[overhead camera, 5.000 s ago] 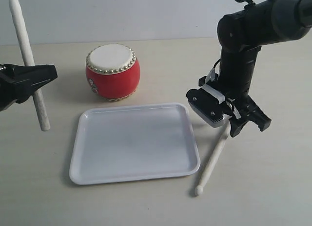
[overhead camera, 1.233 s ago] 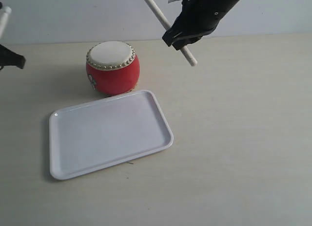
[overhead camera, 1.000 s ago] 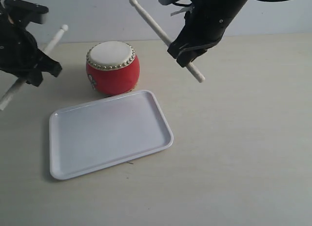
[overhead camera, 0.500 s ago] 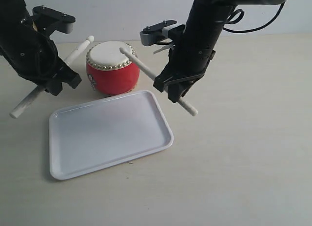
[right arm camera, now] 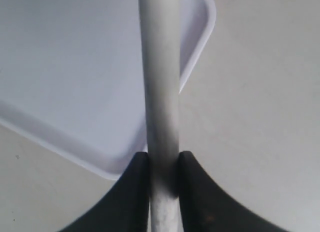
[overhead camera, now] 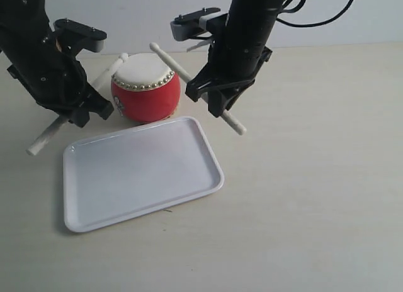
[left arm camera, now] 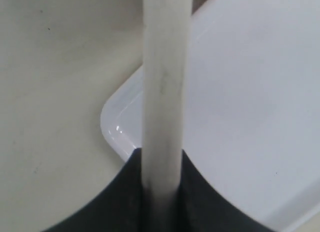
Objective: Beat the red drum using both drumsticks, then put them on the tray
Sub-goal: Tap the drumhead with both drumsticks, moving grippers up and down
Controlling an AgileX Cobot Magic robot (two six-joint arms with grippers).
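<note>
The red drum (overhead camera: 145,90) stands upright behind the white tray (overhead camera: 141,172). My left gripper (overhead camera: 77,111) is left of the drum, shut on a pale drumstick (overhead camera: 101,77) that slants up to a bead tip at the drum's left rim. My right gripper (overhead camera: 215,102) is right of the drum, shut on the other drumstick (overhead camera: 179,69). That stick's tip hangs just above the back of the skin. Contact with the skin cannot be told. The left wrist view shows its drumstick (left arm camera: 162,82) clamped in the gripper (left arm camera: 161,164) over a tray (left arm camera: 250,92) corner. The right wrist view shows the same: drumstick (right arm camera: 160,67), gripper (right arm camera: 163,164), tray (right arm camera: 75,67).
The pale tabletop (overhead camera: 315,179) stretches bare to the right of the tray and in front of it. A light wall runs along the back. Cables hang from the right arm (overhead camera: 252,28) above the drum.
The left arm has come down and the right arm has risen to either side of the drum, bringing the stick tips over its skin. In the last half second the right stick's tip lifted slightly.
</note>
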